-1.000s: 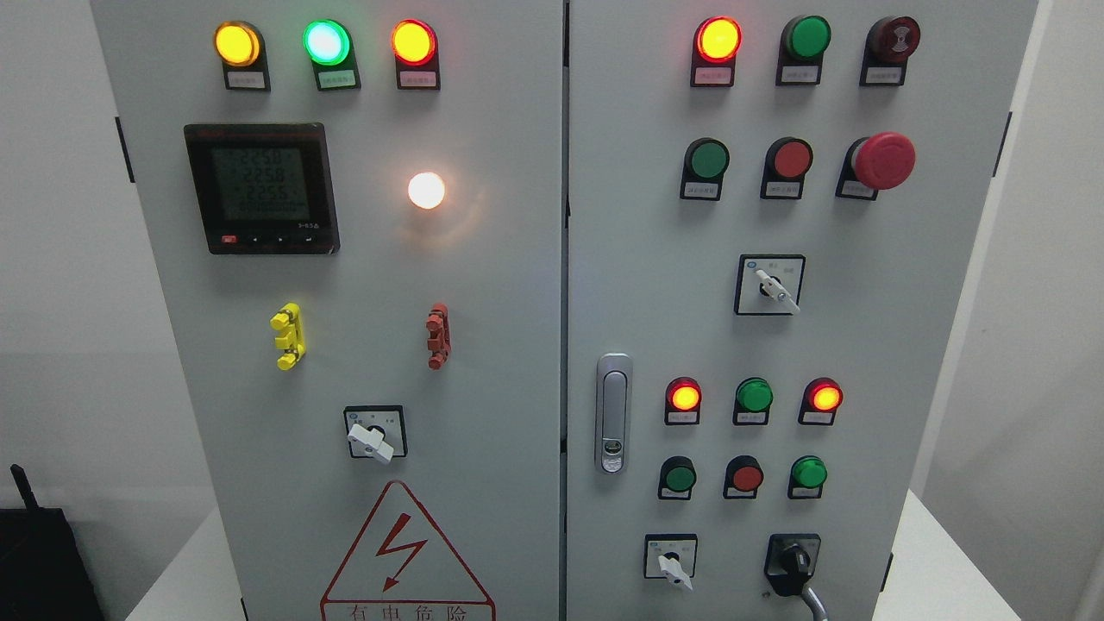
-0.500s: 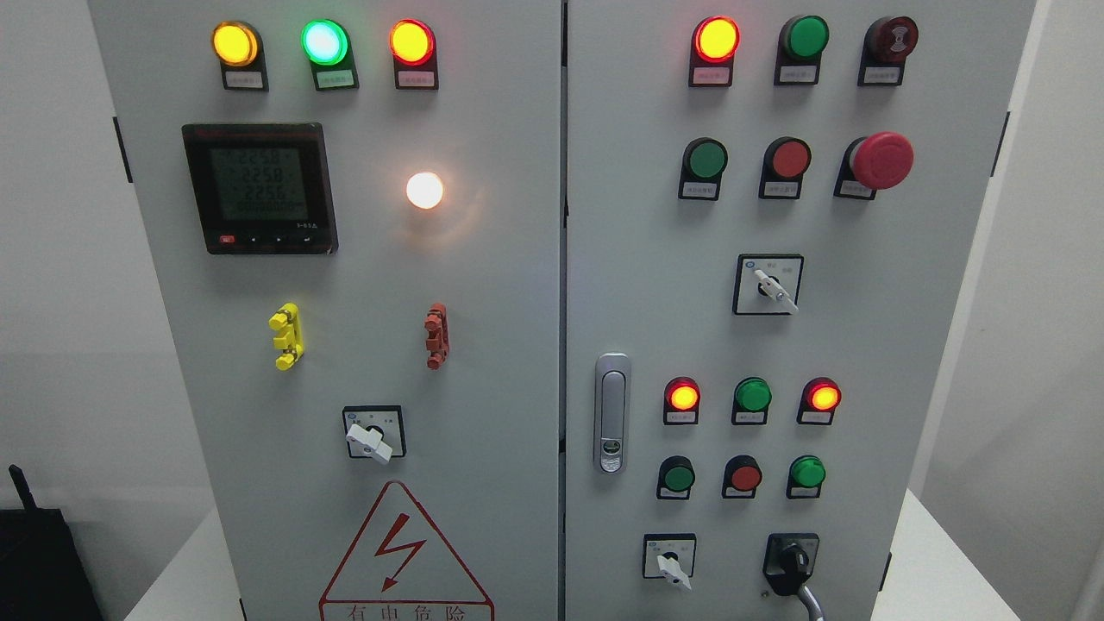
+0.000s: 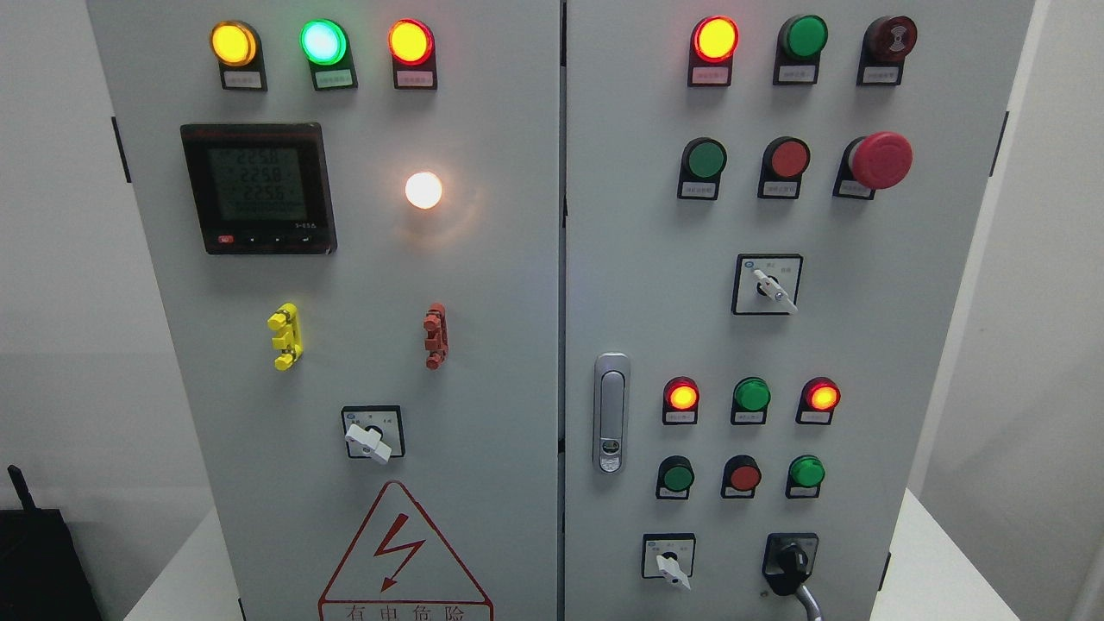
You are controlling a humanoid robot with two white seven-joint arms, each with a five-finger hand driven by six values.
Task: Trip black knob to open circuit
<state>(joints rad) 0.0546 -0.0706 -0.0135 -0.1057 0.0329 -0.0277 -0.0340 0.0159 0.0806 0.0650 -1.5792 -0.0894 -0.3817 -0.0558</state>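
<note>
Since neither robot hand shows anywhere in the head view, how far either one is open, or whether it holds anything, cannot be told. The reach toward the target looks not yet begun.

The black knob (image 3: 790,561) sits on the cabinet's right door (image 3: 862,345), close to that door's bottom right corner, its lever hanging roughly downward. A grey cable (image 3: 809,601) drops from just below it toward the bottom edge.

A good approach, I judge, comes from the lower right, fingers closing on the lever from both sides, then a firm turn about its centre without pulling outward.

Room is best on the right: bare panel lies between the knob and the door's right edge. To its left, on the same row, stands a white selector switch (image 3: 668,565), near but apart. Above are the green button (image 3: 806,473) and the red button (image 3: 743,475), which a rising hand could brush. The cable crowds the space underneath, so the wrist should stay clear of it.
</note>
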